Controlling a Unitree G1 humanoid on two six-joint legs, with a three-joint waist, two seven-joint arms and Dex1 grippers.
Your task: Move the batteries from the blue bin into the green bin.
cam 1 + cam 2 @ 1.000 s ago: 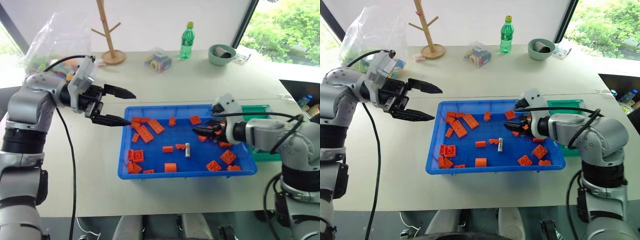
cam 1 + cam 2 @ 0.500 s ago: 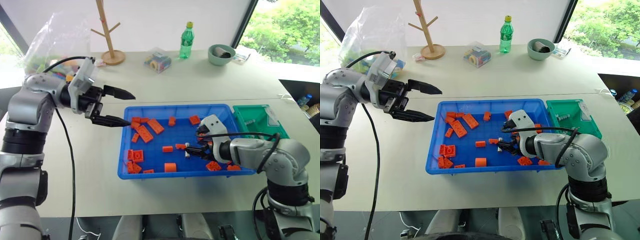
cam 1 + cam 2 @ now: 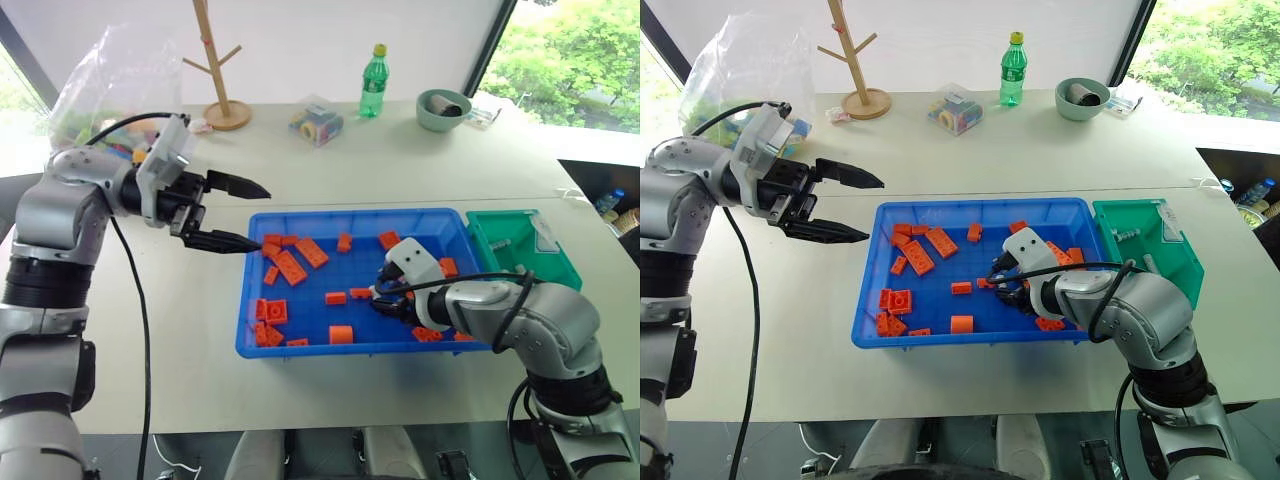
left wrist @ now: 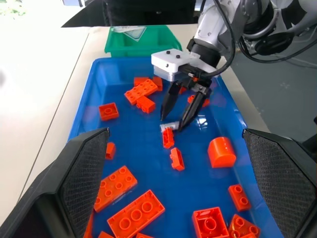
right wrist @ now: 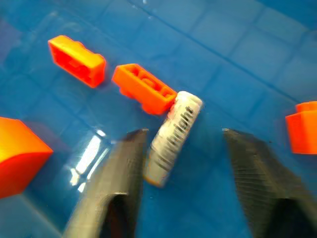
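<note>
Right wrist view puts the battery (image 5: 173, 138) between the right gripper's (image 5: 184, 168) two fingers, which stand spread to either side of it and are not yet pinching. One finger (image 5: 124, 168) touches or nearly touches the battery's near end; the other (image 5: 257, 178) stands apart from it across bare blue floor. The battery lies flat on the floor of the blue bin (image 4: 143, 148), slanted to the line between the fingers, its far end touching an orange brick (image 5: 143, 88).

Risks, as I judge them: because the battery sits off-centre and skewed, closing now may push it sideways or roll it out from between the fingers before the far finger meets it. A round, smooth cylinder on slick plastic will slip readily. The touching brick could get dragged along or wedge against a fingertip, spoiling the pinch. A grip caught only at the battery's end may let it swing and drop on the way over.

From the left wrist view, the right gripper comes down steeply with both tips at the battery (image 4: 169, 127), one on each side, a second brick (image 4: 168, 139) lying just beside it. The green bin (image 3: 1145, 250) sits against the blue bin's end, behind the right arm, with something small already inside.

The left gripper (image 3: 245, 213) hovers spread wide and empty over the table, just outside the blue bin's other end, well apart from the battery.
</note>
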